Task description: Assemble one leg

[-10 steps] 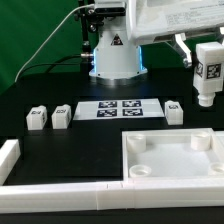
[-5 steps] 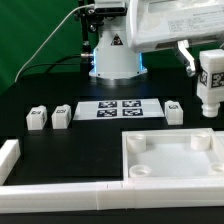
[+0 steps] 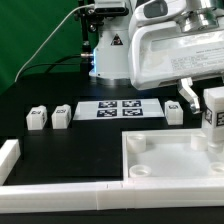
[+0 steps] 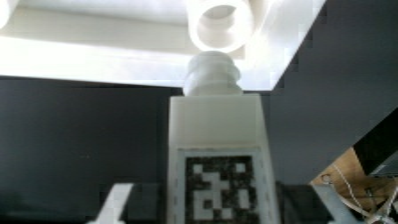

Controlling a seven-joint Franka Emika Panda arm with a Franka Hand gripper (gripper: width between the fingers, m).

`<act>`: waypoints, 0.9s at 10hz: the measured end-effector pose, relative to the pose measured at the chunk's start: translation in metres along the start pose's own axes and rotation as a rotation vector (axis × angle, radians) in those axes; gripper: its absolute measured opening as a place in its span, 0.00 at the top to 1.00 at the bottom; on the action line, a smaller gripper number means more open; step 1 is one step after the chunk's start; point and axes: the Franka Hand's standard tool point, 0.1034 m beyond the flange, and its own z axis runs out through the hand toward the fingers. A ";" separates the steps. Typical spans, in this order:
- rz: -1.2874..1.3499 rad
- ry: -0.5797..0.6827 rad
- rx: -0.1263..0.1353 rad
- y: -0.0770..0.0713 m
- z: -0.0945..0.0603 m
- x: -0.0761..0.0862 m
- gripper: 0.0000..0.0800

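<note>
Robotics lab: black table [image 3: 70,150], marker board [image 3: 120,109] with tags, robot arm base [image 3: 112,60].

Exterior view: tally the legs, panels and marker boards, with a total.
Legs: 4, one of them held
Panel: 1
Marker board: 1
Total: 6

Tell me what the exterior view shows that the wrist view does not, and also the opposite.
Only the exterior view: three spare legs on the table, the marker board, the border bars and the arm's base. Only the wrist view: the round tip of the held leg, pointing toward a round hole. Both: the gripper shut on the leg, above the panel.
</note>
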 end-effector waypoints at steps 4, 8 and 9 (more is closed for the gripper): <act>0.003 -0.010 0.003 -0.002 0.015 -0.015 0.64; -0.003 -0.007 0.005 -0.004 0.022 -0.014 0.64; -0.004 -0.010 0.006 -0.004 0.023 -0.015 0.64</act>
